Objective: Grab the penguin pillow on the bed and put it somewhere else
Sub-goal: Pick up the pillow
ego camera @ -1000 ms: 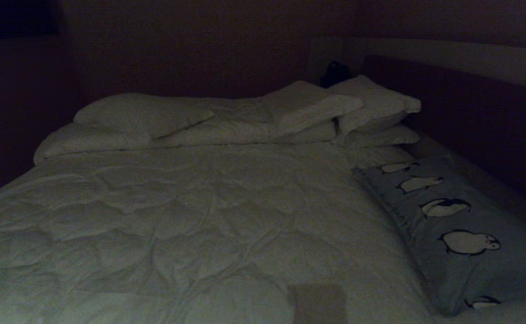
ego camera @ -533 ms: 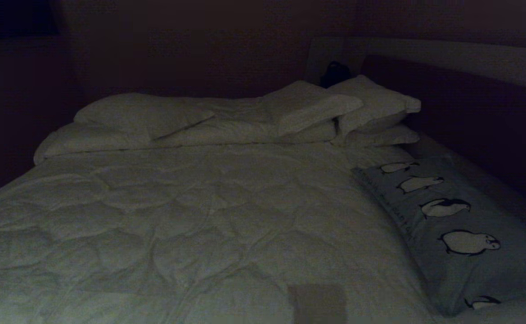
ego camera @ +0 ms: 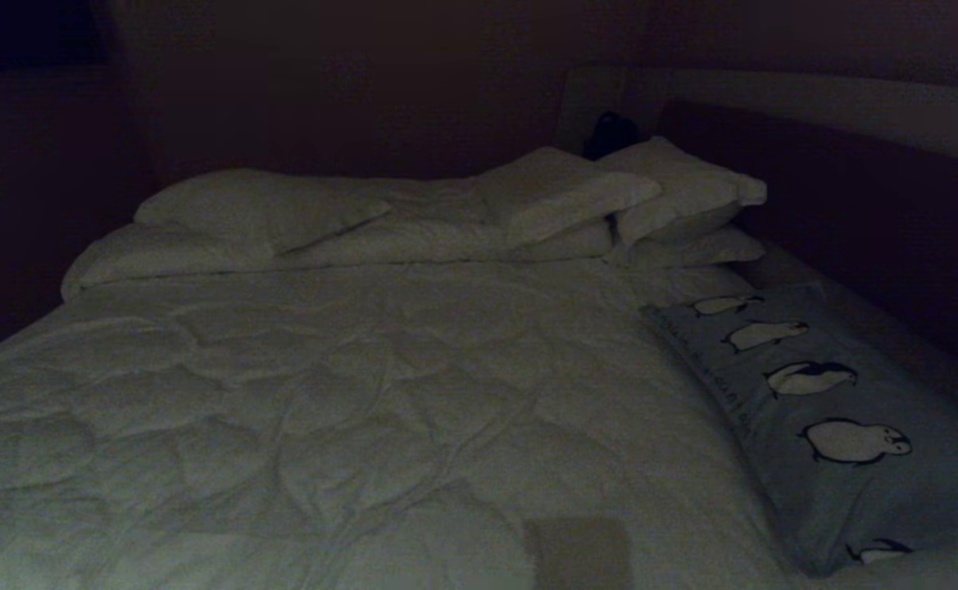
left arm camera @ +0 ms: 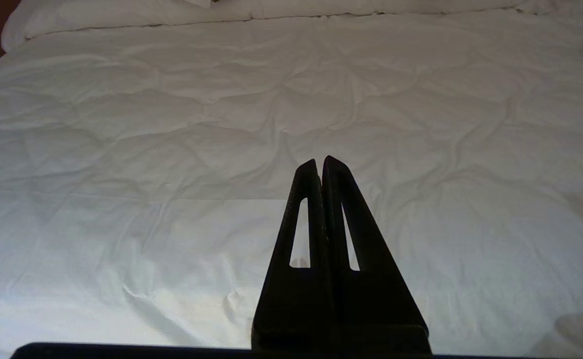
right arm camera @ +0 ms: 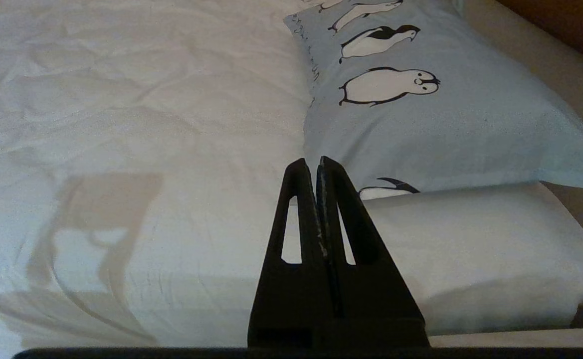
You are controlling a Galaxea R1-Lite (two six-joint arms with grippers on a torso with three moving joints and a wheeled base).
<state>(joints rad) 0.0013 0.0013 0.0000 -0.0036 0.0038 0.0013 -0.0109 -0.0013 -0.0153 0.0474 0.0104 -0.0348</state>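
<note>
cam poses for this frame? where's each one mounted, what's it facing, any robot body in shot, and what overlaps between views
Head: on the robot's head, looking down over the bed toward the white pillows; penguin pillow at right; no robot body visible.
Left wrist: behind the shut left gripper, facing bare duvet.
Right wrist: behind the shut right gripper, facing the penguin pillow.
Shared: head and right wrist both show the penguin pillow; all show the duvet.

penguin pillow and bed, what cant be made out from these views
- penguin pillow: in the head view its right side is cut off by the frame's right edge; in the right wrist view its far end runs past the frame edge, and the shut right end effector covers part of the near edge.
- Dark object behind the white pillows: too dim to identify.
- bed: near edge out of frame.
</note>
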